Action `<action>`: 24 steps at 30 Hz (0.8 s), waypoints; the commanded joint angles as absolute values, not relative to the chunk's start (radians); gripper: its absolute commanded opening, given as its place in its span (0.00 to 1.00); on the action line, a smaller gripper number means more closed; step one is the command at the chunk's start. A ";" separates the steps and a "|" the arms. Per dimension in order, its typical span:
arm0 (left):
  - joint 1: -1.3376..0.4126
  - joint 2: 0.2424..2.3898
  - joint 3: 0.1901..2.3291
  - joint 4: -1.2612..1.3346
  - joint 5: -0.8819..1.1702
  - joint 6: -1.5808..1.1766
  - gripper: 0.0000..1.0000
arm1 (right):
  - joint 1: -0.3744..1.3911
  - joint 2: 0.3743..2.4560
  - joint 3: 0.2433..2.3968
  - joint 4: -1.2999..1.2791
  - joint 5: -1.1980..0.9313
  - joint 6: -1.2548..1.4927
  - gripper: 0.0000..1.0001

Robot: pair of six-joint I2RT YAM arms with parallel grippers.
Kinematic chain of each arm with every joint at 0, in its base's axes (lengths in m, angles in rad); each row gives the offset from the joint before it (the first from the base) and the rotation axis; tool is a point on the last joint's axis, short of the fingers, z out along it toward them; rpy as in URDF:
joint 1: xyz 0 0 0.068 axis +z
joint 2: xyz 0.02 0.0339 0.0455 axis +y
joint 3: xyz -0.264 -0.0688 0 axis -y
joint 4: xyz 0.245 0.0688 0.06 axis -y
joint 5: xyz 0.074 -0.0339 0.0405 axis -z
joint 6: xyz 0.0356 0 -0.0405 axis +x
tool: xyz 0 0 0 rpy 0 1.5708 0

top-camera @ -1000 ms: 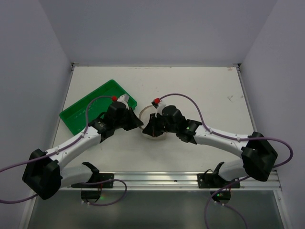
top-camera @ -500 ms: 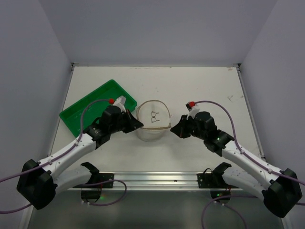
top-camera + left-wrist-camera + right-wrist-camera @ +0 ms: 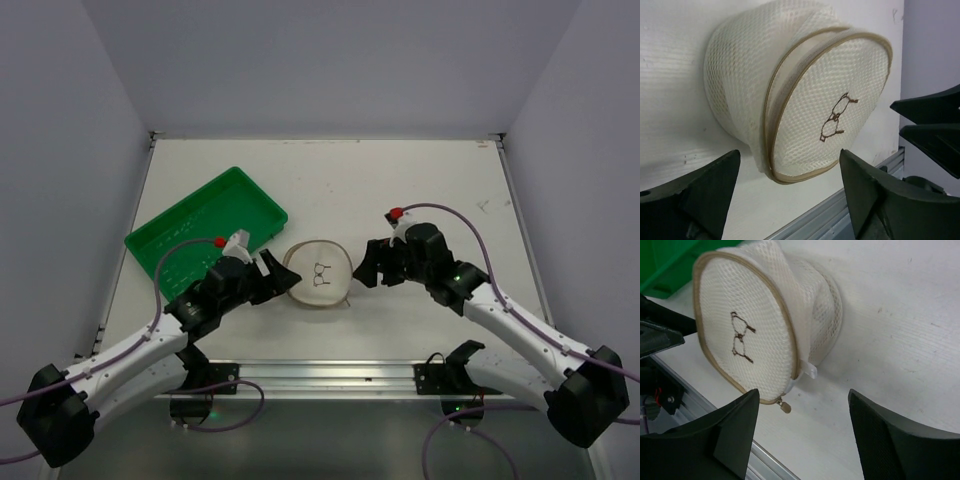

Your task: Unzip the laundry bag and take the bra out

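Note:
The laundry bag (image 3: 318,275) is an off-white mesh case with a tan rim and a small dark bra drawing on its face, lying on the table between both arms. In the left wrist view the laundry bag (image 3: 805,100) stands puffed up with its face tilted. My left gripper (image 3: 281,279) is open just left of it, touching nothing. My right gripper (image 3: 364,266) is open just right of it and empty. The zip pull (image 3: 785,407) hangs at the lower rim of the laundry bag (image 3: 755,335), ahead of my right gripper (image 3: 804,392). No bra is in view.
A green tray (image 3: 205,222) lies at the back left, near the left arm. A metal rail (image 3: 330,375) runs along the table's near edge, close to the bag. My right gripper's dark fingers (image 3: 935,125) show at the right of the left wrist view.
Both grippers have opened and let go of the bag. Both arms have drawn back from it, the left towards the near edge. The bag, stretched between them before, has sunk down.

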State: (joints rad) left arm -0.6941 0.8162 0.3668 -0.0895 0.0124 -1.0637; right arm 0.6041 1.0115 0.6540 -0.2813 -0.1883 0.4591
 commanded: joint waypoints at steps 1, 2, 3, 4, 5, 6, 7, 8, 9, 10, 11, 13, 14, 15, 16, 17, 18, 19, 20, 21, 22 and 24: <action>-0.695 0.769 0.449 -0.110 -0.107 -1.028 0.85 | 0.620 0.933 0.753 -0.345 -0.135 0.439 0.74; -0.695 0.765 0.465 -0.129 -0.120 -1.016 0.85 | 0.629 0.924 0.764 -0.353 -0.127 0.445 0.75; -0.693 0.764 0.495 -0.168 -0.132 -0.994 0.84 | 0.637 0.917 0.784 -0.359 -0.118 0.451 0.75; -0.693 0.764 0.509 -0.185 -0.155 -0.980 0.81 | 0.646 0.913 0.791 -0.359 -0.109 0.463 0.75; -0.693 0.764 0.523 -0.199 -0.163 -0.947 0.80 | 0.669 0.904 0.802 -0.359 -0.094 0.466 0.75; -0.693 0.768 0.544 -0.207 -0.167 -0.928 0.79 | 0.679 0.904 0.805 -0.354 -0.062 0.466 0.76; -0.692 0.775 0.554 -0.204 -0.163 -0.901 0.77 | 0.689 0.905 0.807 -0.351 -0.057 0.466 0.76; -0.692 0.785 0.563 -0.195 -0.155 -0.843 0.75 | 0.690 0.916 0.808 -0.347 -0.057 0.469 0.76; -0.692 0.820 0.590 -0.181 -0.144 -0.813 0.73 | 0.690 0.922 0.807 -0.344 -0.058 0.471 0.76; -0.692 0.842 0.606 -0.170 -0.108 -0.775 0.72 | 0.690 0.926 0.805 -0.341 -0.066 0.477 0.76; -0.692 0.871 0.629 -0.164 -0.089 -0.693 0.70 | 0.690 0.933 0.798 -0.333 -0.074 0.479 0.76; -0.692 0.951 0.698 -0.173 -0.063 -0.620 0.66 | 0.690 0.931 0.789 -0.325 -0.087 0.483 0.76; -0.692 0.977 0.731 -0.172 -0.057 -0.556 0.65 | 0.690 0.928 0.775 -0.316 -0.092 0.483 0.76; -0.690 1.017 0.744 -0.169 -0.048 -0.531 0.62 | 0.690 0.917 0.767 -0.313 -0.094 0.483 0.76; -0.692 1.035 0.750 -0.161 -0.040 -0.508 0.61 | 0.690 0.911 0.759 -0.311 -0.094 0.485 0.76; -0.690 1.051 0.762 -0.143 -0.031 -0.470 0.61 | 0.689 0.905 0.746 -0.307 -0.094 0.486 0.76; -0.689 1.084 0.770 -0.141 -0.020 -0.454 0.61 | 0.690 0.893 0.739 -0.305 -0.094 0.485 0.76; -0.687 1.101 0.779 -0.144 -0.024 -0.445 0.61 | 0.690 0.887 0.732 -0.305 -0.094 0.485 0.76; -0.686 1.117 0.794 -0.147 -0.028 -0.433 0.61 | 0.690 0.882 0.723 -0.305 -0.094 0.485 0.76; -0.681 1.144 0.801 -0.146 -0.028 -0.425 0.61 | 0.690 0.876 0.718 -0.304 -0.095 0.485 0.76; -0.678 1.156 0.804 -0.144 -0.031 -0.419 0.61 | 0.690 0.867 0.713 -0.302 -0.097 0.482 0.76; -0.669 1.193 0.814 -0.133 -0.020 -0.400 0.61 | 0.690 0.856 0.700 -0.288 -0.100 0.479 0.76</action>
State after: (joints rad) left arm -0.6842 1.1637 0.7662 -0.1677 -0.0402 -0.4911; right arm 0.6888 0.8848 0.7120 -0.3286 -0.0963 0.4770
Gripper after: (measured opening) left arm 0.611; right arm 0.761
